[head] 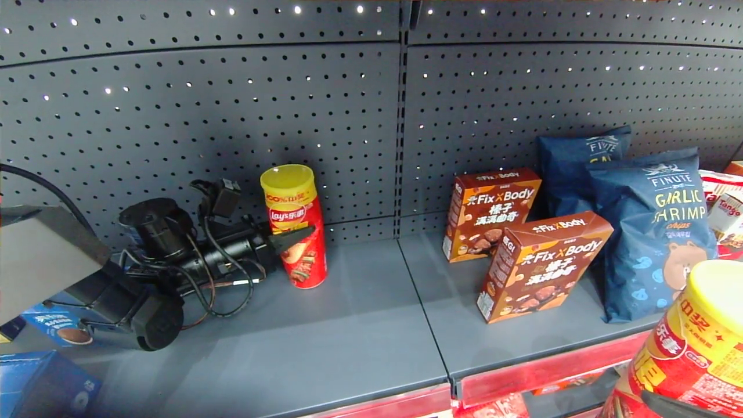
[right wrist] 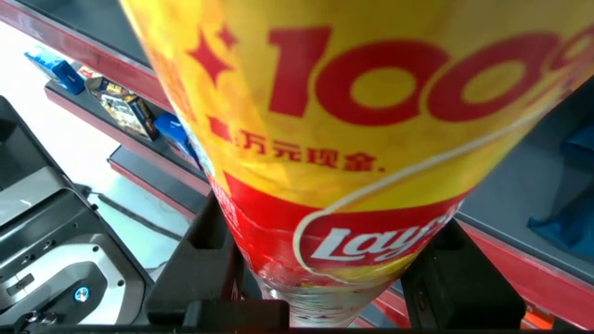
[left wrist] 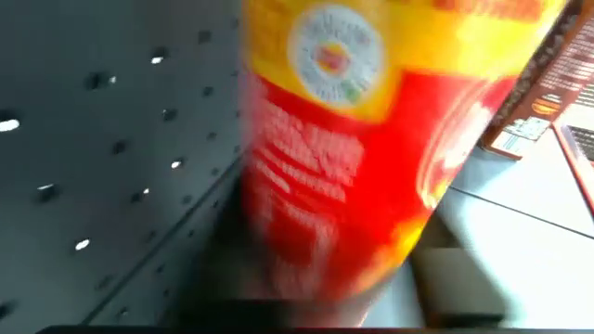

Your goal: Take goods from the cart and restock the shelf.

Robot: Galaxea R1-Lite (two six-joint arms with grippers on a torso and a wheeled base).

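Red chip can (head: 288, 194) is standing upright at the back of the shelf (head: 348, 325) with the left tool (head: 295, 238) clamping its middle from the left, while the right tool (right wrist: 320, 278) is gripping a second chip can (head: 696, 342), upright, just off the shelf's front-right edge

Well off to the right of the left fingers (head: 293, 237) stands a brown box (head: 490, 212), upright and close to the pegboard wall (head: 232, 116). A second brown box (head: 540, 264) sits tilted just in front of it. Farther from those fingers is a dark blue bag (head: 653, 232) just beside the tilted box, with another blue bag (head: 577, 165) behind it and red-and-white packs (head: 722, 203) beyond. On the fingers' opposite side, low down, lie two blue boxes (head: 40, 386).
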